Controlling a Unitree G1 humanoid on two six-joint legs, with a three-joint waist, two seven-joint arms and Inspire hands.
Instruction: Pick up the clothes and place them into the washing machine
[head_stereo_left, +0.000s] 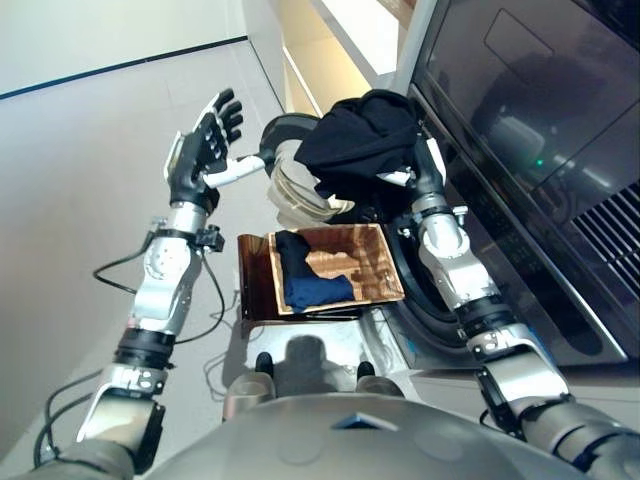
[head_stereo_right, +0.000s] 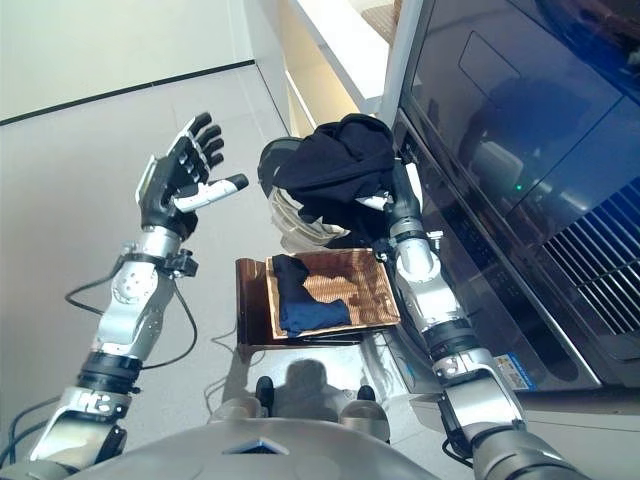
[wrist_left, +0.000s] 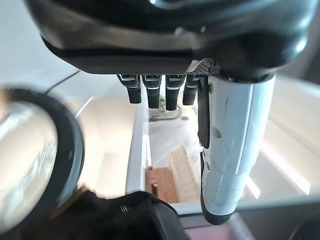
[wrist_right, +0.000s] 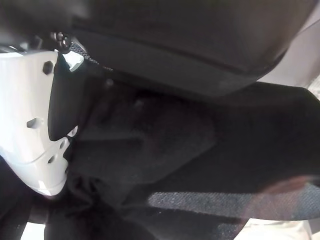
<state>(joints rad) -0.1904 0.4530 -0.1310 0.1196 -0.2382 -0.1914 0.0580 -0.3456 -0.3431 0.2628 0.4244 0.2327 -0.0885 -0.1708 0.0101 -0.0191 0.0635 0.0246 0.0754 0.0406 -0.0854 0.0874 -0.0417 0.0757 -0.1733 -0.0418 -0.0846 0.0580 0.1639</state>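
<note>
We see the right robot hand (head_stereo_right: 398, 200) clamped on a black garment (head_stereo_left: 360, 140), holding it up beside the washing machine (head_stereo_left: 520, 150). The left robot hand (head_stereo_left: 205, 140) hangs spread open. A navy garment (head_stereo_left: 305, 272) lies in the wooden basket (head_stereo_left: 375, 262).

**Silver arms, dark hands**

Both arms are silver-grey metal shells with black bands at the joints. The left hand (head_stereo_left: 205, 140) is dark, with ribbed black fingers and a white thumb cover. The right hand (head_stereo_left: 425, 165) shows a dark back and white thumb cover.
</note>
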